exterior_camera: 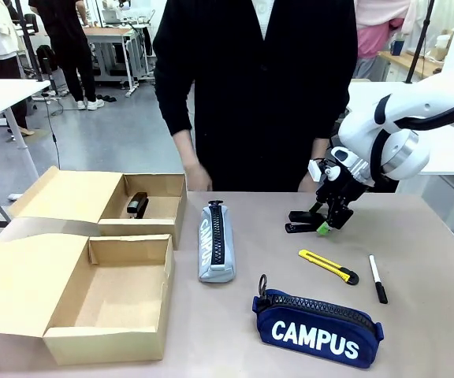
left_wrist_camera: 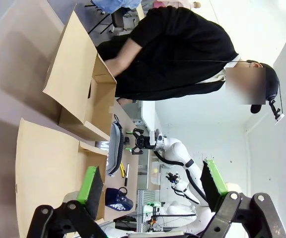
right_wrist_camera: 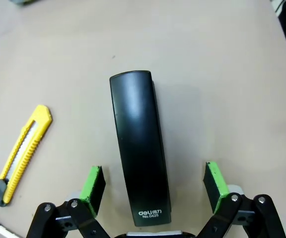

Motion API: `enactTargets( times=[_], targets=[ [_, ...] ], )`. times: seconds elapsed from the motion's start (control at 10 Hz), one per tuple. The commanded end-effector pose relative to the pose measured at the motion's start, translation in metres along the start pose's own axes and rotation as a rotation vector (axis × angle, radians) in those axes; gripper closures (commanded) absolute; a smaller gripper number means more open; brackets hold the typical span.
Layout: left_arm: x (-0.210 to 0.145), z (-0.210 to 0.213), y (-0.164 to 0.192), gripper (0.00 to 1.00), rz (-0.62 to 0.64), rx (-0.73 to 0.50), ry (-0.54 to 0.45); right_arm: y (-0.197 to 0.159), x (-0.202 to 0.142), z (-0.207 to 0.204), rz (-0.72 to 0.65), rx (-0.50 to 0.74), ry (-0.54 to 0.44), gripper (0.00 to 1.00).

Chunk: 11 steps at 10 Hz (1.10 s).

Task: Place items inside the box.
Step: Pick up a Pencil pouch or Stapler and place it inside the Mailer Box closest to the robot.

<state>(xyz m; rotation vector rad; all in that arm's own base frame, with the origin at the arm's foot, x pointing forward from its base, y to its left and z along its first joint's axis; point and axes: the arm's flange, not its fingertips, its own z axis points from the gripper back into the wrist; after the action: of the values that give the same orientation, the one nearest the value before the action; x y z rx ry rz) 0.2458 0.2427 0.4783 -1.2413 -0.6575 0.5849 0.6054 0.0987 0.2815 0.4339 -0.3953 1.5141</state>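
Nearest the front camera, the navy "CAMPUS" pencil case (exterior_camera: 319, 329) lay at 5 o'clock on the table (exterior_camera: 432, 260). The near cardboard box (exterior_camera: 105, 345) stood open at 8 o'clock with nothing in it. Farther in, the grey pencil case (exterior_camera: 216, 242) lay at centre, with the yellow utility knife (exterior_camera: 328, 266) and black marker pen (exterior_camera: 377, 278) at 3 o'clock of it, apart from each other. Beyond them, at 2 o'clock, the right gripper (exterior_camera: 327, 226) stood low over the black stapler (exterior_camera: 299, 226). In its wrist view the jaws gaped wide, one pad on each side of the stapler's printed end and neither touching it, so it gripped nothing. The left gripper (left_wrist_camera: 151, 171) was also spread wide and carried nothing.

The far cardboard box (exterior_camera: 181, 201), at 10 o'clock, already held a second stapler (exterior_camera: 137, 205), and the person's hand (exterior_camera: 198, 179) hung just beside its far corner.

The main risk, as I judged it, was the grip. The pads sat near one end of a long, glossy body, so the stapler could swing or slip on lifting, or its hinged top could open. The straight route to the boxes also crossed the grey case and came near that hand.

The knife lay at 6 o'clock of the pads, clear of them. The near box offered the most open room.
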Motion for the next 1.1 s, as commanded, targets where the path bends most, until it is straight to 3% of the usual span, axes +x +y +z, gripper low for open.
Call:
enactTargets(
  times=[0.0,0.1,0.2,0.3,0.4,0.5,1.0],
  targets=[
    [0.000,0.000,0.000,0.00,-0.020,-0.023,-0.007,-0.002,-0.004,-0.001,0.022,0.014,-0.035,0.00],
    [0.000,0.000,0.000,0.00,-0.020,-0.023,-0.007,-0.002,-0.004,0.001,0.010,0.017,-0.029,0.57],
    [0.000,0.000,0.000,0.00,-0.020,-0.023,-0.007,-0.002,-0.005,0.003,0.004,0.018,-0.036,0.57],
    [0.000,0.000,0.000,0.00,-0.020,-0.023,-0.007,-0.001,-0.006,0.005,0.002,0.018,-0.041,1.00],
    [0.000,0.000,0.000,0.00,-0.020,-0.023,-0.007,-0.001,-0.006,0.007,-0.002,0.024,-0.047,0.62],
    [0.000,0.000,0.000,0.00,-0.020,-0.023,-0.007,-0.001,-0.006,0.006,-0.003,0.031,-0.046,1.00],
    [0.000,0.000,0.000,0.00,-0.020,-0.023,-0.007,0.003,-0.003,0.014,-0.005,0.058,-0.044,1.00]
  ],
)
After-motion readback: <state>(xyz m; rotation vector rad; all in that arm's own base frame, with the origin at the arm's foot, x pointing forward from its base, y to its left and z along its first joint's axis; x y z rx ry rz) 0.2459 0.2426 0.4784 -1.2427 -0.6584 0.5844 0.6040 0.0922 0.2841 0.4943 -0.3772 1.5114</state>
